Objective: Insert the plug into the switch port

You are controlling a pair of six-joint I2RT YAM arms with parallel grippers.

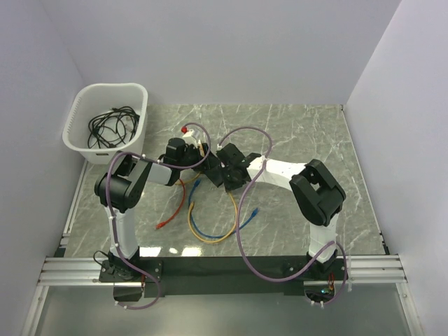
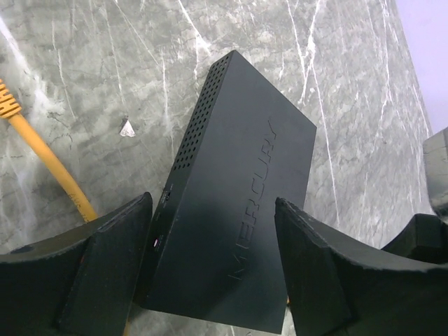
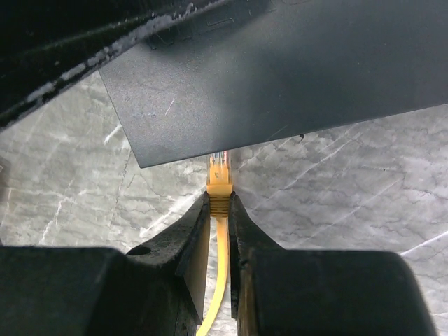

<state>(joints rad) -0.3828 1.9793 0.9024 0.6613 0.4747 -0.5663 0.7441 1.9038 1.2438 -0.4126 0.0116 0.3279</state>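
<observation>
Plug [image 3: 219,183] of yellow cable just short of flat matte-black switch box [image 3: 294,77]
Your right tool [image 3: 218,206] pinches it, long axis pointing straight ahead at the box edge; your left tool [image 2: 212,213] clamps the box.

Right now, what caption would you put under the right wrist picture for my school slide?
Right gripper pinches the yellow plug, its tip meeting the black switch edge.

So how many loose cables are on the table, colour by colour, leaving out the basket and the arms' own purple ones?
Orange cable: 1
Yellow cable: 1
Blue cable: 1
Red cable: 1
Total: 4
</observation>
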